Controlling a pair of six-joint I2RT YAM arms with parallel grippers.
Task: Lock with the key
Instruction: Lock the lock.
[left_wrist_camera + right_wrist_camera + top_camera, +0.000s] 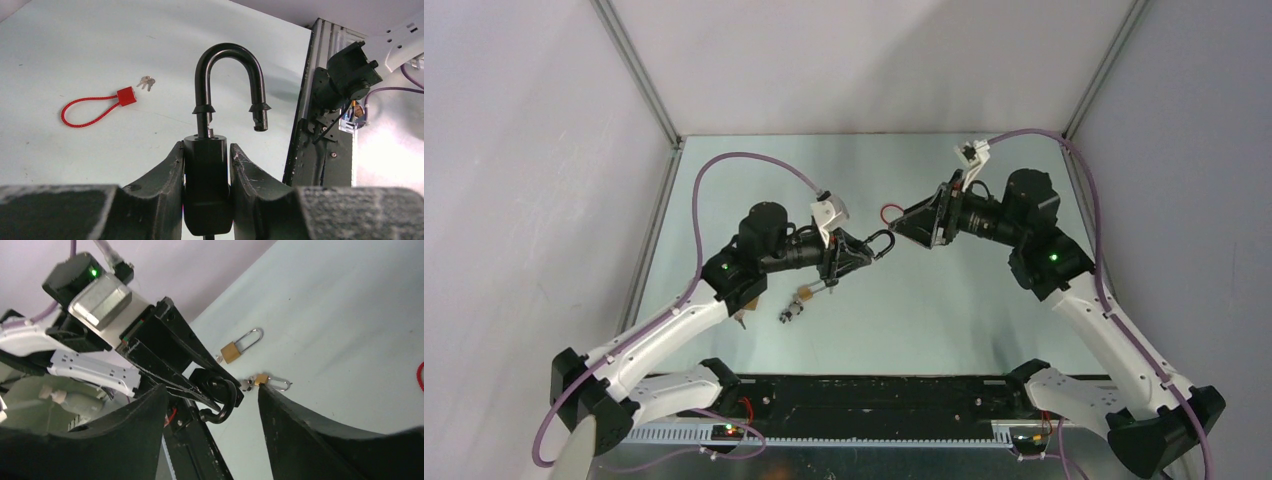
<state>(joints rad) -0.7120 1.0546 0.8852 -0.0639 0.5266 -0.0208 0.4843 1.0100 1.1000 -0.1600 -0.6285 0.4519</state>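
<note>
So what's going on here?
The left gripper is clamped on a black padlock whose shackle is open, its free end out of the body. The right gripper faces it close by, open and empty. Two brass padlocks and a red cable lock with keys lie on the table. The black padlock isn't locked yet.

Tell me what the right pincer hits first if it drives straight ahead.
Likely the open shackle of the black padlock held in the left pincer; it appears between the right pincer's fingers. Depth unclear.
</note>
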